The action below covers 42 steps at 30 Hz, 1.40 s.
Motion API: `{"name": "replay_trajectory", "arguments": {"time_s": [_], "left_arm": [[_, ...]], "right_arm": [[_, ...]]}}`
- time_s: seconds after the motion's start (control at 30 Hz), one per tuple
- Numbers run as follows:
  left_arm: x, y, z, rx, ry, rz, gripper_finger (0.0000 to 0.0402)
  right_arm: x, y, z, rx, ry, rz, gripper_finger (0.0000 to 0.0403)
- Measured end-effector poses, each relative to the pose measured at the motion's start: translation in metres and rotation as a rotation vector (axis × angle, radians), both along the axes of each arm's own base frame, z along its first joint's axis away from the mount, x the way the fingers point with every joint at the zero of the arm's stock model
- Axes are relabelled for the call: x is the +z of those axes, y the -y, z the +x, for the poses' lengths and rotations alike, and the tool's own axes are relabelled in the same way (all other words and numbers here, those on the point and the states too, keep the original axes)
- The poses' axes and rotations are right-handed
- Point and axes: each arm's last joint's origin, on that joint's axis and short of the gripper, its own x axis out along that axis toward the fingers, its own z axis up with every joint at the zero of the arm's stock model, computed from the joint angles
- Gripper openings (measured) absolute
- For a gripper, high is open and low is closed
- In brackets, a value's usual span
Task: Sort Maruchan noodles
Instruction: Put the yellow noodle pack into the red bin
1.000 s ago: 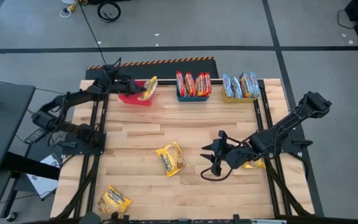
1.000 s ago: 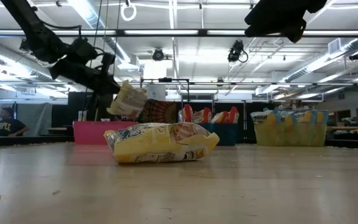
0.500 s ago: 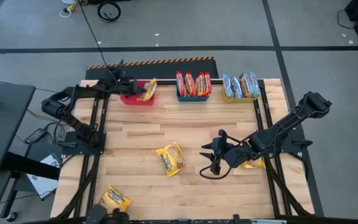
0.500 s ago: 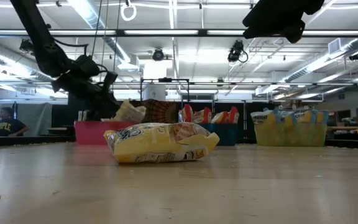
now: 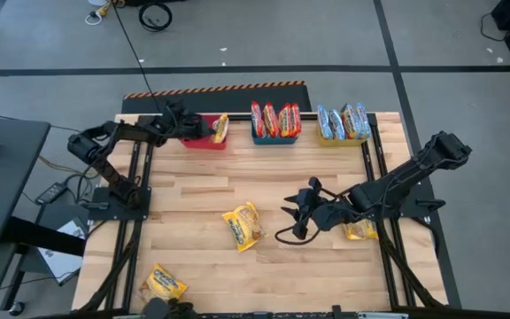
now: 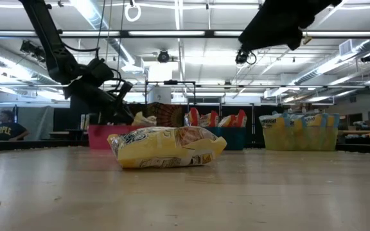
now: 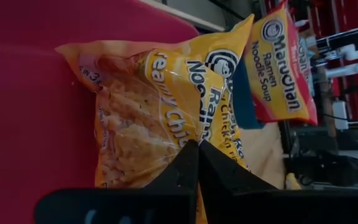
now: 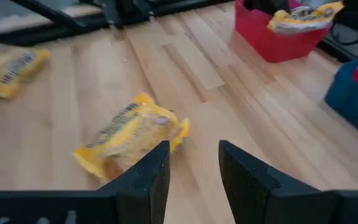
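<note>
Left gripper (image 5: 204,131) clamped on yellow packet (image 5: 220,129) inside red bin (image 5: 193,140) at table's far edge (image 5: 237,115).

The yellow packet (image 5: 360,232) lies partly hidden under the right arm (image 5: 397,184).

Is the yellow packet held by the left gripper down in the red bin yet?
In. The yellow packet sits inside the red bin, left gripper shut on it.

Yellow packet (image 7: 160,112) in seemingly red bin (image 5: 195,139).
</note>
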Motion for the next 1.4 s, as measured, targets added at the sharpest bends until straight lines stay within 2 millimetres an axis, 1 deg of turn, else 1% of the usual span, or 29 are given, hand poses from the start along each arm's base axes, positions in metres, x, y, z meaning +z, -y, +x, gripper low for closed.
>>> {"name": "replay_trajectory", "arguments": {"time_s": [0.17, 0.3, 0.43, 0.6, 0.7, 0.77, 0.97, 1.1, 1.2, 1.3, 1.4], "left_arm": [[-0.001, 0.004, 0.006, -0.013, -0.016, 0.004, 0.0017], [-0.002, 0.005, 0.005, -0.035, -0.037, 0.042, 0.0033], [-0.002, 0.004, 0.006, -0.059, -0.049, 0.086, 0.0073], [0.002, 0.003, 0.007, -0.101, -0.027, 0.16, 0.0145], [0.009, 0.003, 0.009, -0.154, 0.014, 0.219, 0.0183], [0.018, 0.005, 0.008, -0.177, 0.026, 0.281, 0.0197], [0.052, 0.017, -0.001, -0.209, -0.009, 0.457, 0.0203], [0.072, 0.035, -0.008, -0.225, -0.114, 0.566, 0.0203], [0.082, 0.058, -0.008, -0.294, -0.214, 0.643, 0.0203], [0.087, 0.091, 0.002, -0.425, -0.301, 0.73, 0.0203], [0.09, 0.132, 0.018, -0.587, -0.325, 0.819, 0.0203]], "right_arm": [[-0.013, 0.008, 0.022, 0.054, -0.012, 0.005, 0.0141], [-0.015, 0.007, 0.037, 0.101, -0.052, -0.046, 0.0141], [-0.013, 0.003, 0.048, 0.14, -0.069, -0.103, 0.0141], [-0.014, 0.002, 0.05, 0.154, -0.087, -0.117, 0.0141], [-0.016, 0.002, 0.049, 0.156, -0.104, -0.121, 0.0141], [-0.017, 0.001, 0.048, 0.161, -0.116, -0.127, 0.0141], [-0.017, -0.002, 0.046, 0.206, -0.139, -0.174, 0.0141], [-0.018, -0.002, 0.046, 0.221, -0.148, -0.188, 0.0141], [-0.018, -0.002, 0.046, 0.236, -0.155, -0.211, 0.0141], [-0.017, -0.002, 0.046, 0.256, -0.165, -0.245, 0.0143], [-0.017, -0.002, 0.046, 0.275, -0.176, -0.283, 0.0143]]}}
